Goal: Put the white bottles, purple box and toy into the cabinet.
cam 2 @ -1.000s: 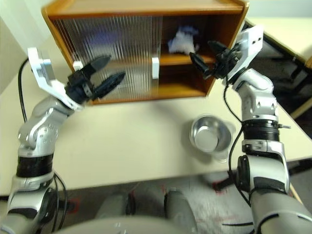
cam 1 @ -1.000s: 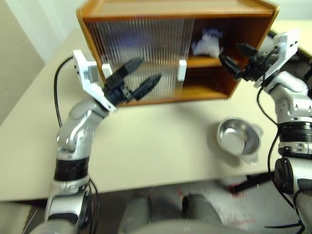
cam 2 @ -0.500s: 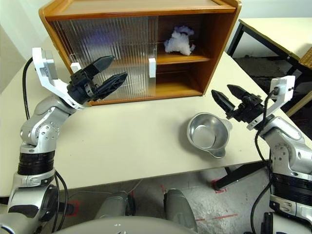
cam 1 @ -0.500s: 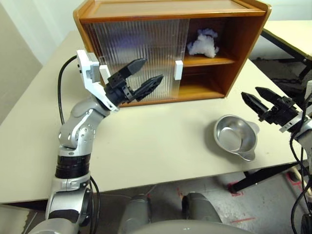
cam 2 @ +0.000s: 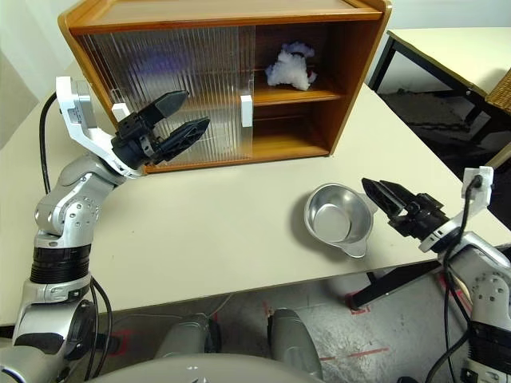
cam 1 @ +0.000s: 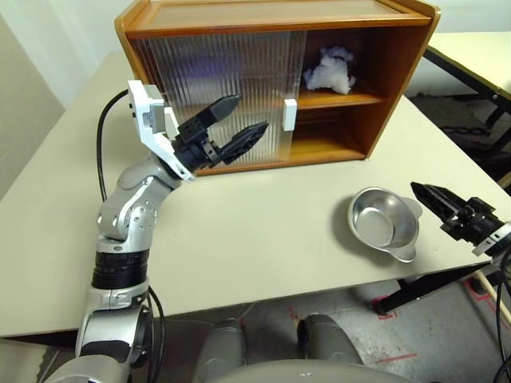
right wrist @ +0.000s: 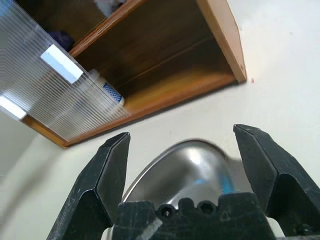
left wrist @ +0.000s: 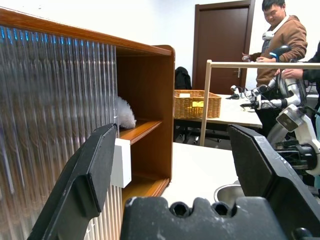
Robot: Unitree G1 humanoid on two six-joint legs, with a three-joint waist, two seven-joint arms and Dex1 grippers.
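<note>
two claws are free and both stand spread with nothing between the fingers, so we read the loading as all but done. the toy sits on the upper shelf of the cabinet, up and beyond our left gripper, in the open half past the white door handle. a white bottle lies on the cabinet floor, far beyond our right gripper, half tucked behind the ribbed sliding door. its long axis runs level along the floor rather than standing, though which end is the lid we cannot tell. a faint purple smudge behind the ribbed panel may be the purple box; we cannot tell. the second bottle we cannot place.

our left gripper hovers just in front of the sliding door, fingers aimed toward the open half, apart from the panel. our right gripper hangs low at the table edge, just beside the steel bowl and touching nothing; the bowl is not ours to move.

we judge the step in hand to be checking or closing up. if the door is to be shut, the next move calls for the left claw to reach the white handle just ahead of its tips and push it across the open half, keeping clear of the toy.
</note>
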